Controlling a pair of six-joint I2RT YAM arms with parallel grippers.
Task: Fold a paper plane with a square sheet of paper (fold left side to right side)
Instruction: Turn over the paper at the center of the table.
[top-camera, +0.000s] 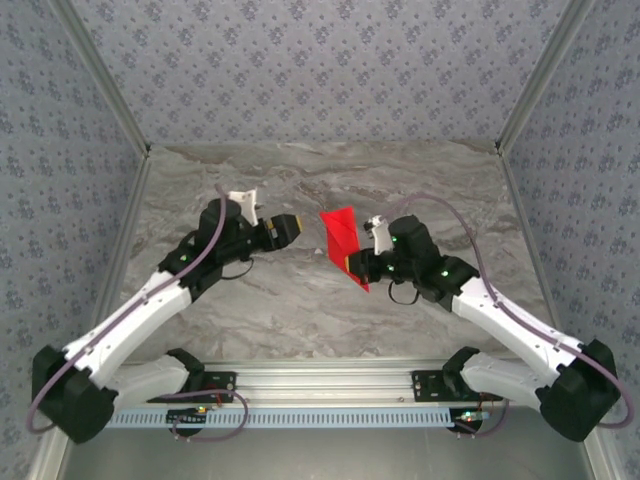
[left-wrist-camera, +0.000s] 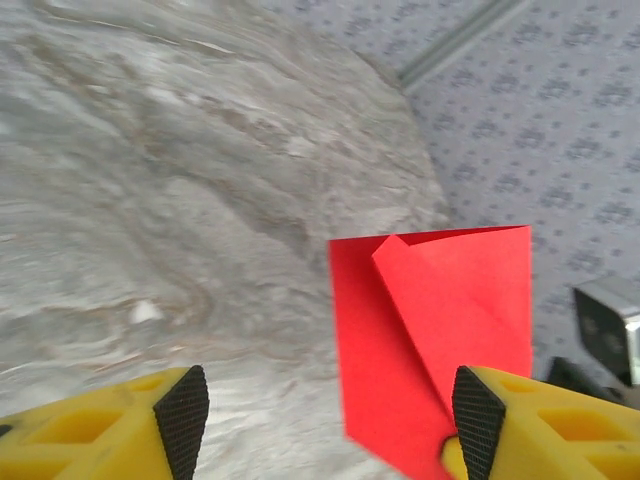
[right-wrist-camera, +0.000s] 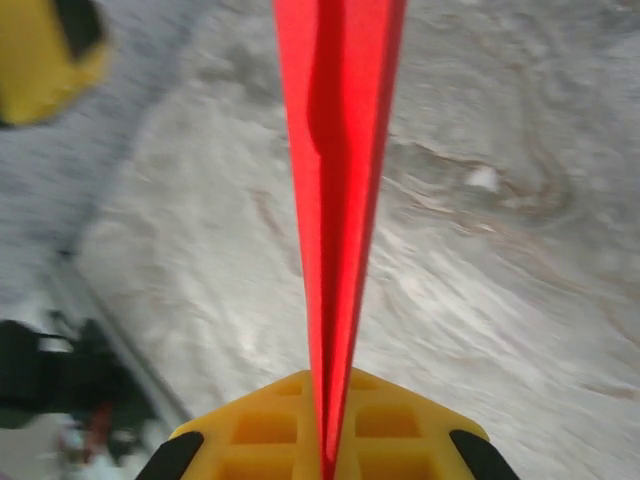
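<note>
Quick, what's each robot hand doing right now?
Left gripper: open, holding nothing.
Right gripper: shut on the folded red paper.

In the top view the marble table (top-camera: 330, 170) lies bare across the upper half, up to the patterned walls (top-camera: 300, 70). At centre the sheet of paper (top-camera: 340, 238) stands on edge, clamped in the right gripper (top-camera: 352, 262). A narrow gap parts it from the left gripper (top-camera: 288, 228), whose jaws stand apart. The 2 arms, left arm (top-camera: 140, 300) and right arm (top-camera: 510, 315), cross the lower corners.
</note>
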